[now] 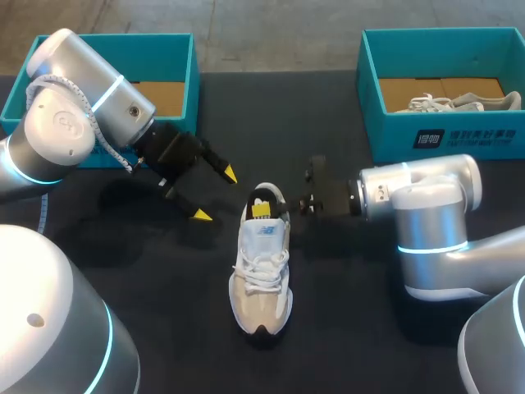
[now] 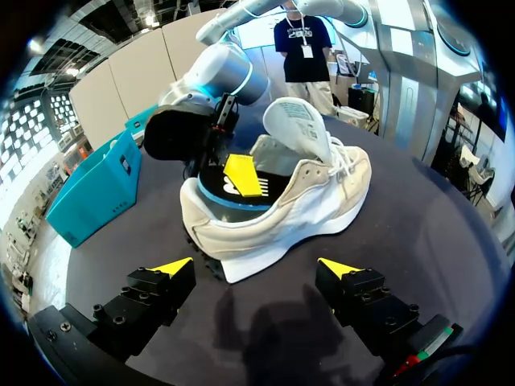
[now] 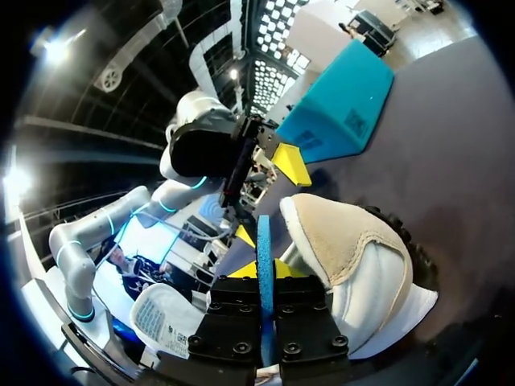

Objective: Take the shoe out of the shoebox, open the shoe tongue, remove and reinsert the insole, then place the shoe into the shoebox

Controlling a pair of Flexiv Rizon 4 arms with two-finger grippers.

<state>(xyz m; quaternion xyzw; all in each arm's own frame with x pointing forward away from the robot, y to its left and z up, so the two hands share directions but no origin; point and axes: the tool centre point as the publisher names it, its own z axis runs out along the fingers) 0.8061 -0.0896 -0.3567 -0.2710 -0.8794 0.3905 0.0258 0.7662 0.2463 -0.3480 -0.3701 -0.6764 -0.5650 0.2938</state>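
Shoe (image 1: pixel 261 275) at the middle of the table (image 1: pixel 369 328), insole (image 2: pixel 233 181) pinched at its heel by your right fingers (image 3: pixel 229 314), left fingers (image 2: pixel 169 267) spread empty beside it: guide the insole slowly, in line with the heel.

Dark matte table (image 1: pixel 353 328) surface

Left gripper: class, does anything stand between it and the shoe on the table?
Nothing visible does. Only bare table lies between the open left gripper and the heel of the shoe. The right gripper, shut on the insole, is at the heel's far side, not in between.
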